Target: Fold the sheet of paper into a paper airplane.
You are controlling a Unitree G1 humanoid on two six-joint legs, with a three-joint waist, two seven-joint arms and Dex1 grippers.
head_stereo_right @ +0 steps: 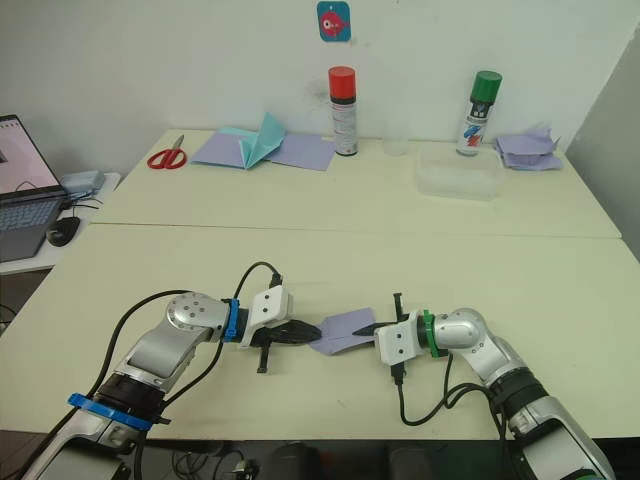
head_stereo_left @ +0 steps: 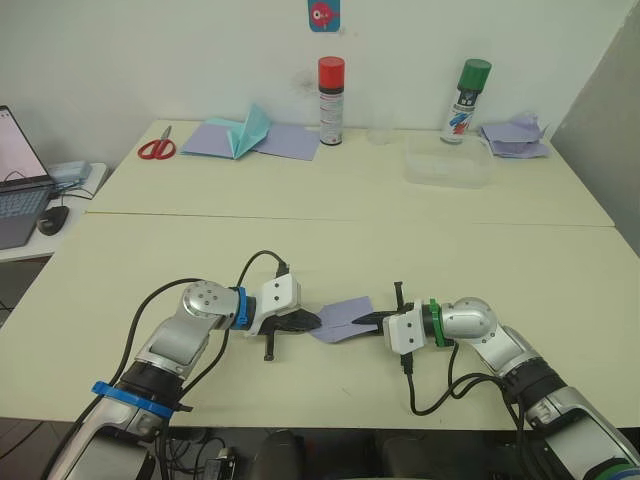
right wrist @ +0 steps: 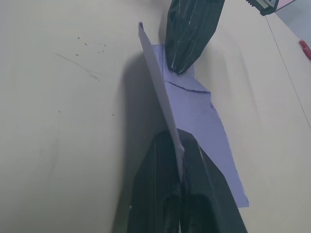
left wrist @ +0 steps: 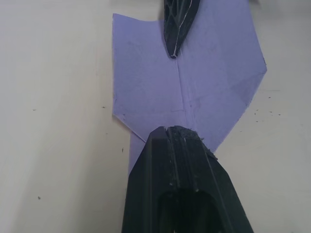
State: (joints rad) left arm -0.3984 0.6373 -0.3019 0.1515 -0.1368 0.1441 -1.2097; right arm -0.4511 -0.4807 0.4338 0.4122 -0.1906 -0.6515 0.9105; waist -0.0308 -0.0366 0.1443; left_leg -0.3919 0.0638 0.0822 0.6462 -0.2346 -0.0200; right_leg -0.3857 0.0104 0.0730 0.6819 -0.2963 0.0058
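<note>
The sheet of paper [head_stereo_left: 342, 320], pale lavender and folded into a pointed wedge, lies near the table's front edge between my two grippers. My left gripper [head_stereo_left: 310, 322] is shut, and its tip rests on the paper's centre crease [left wrist: 179, 92] at the left end. My right gripper [head_stereo_left: 368, 319] is shut on one flap [right wrist: 158, 82], which stands upright between its fingers [right wrist: 194, 184] while the other wing lies flat on the table. The two grippers point at each other a few centimetres apart.
At the back stand a red-capped spray can [head_stereo_left: 331, 100], a green-capped can [head_stereo_left: 467, 100] and a clear plastic container [head_stereo_left: 449, 160]. Red scissors [head_stereo_left: 157, 149], lavender sheets with a teal shape [head_stereo_left: 250, 135] and a crumpled lavender heap [head_stereo_left: 515, 138] lie there too. A laptop [head_stereo_left: 15, 190] is far left.
</note>
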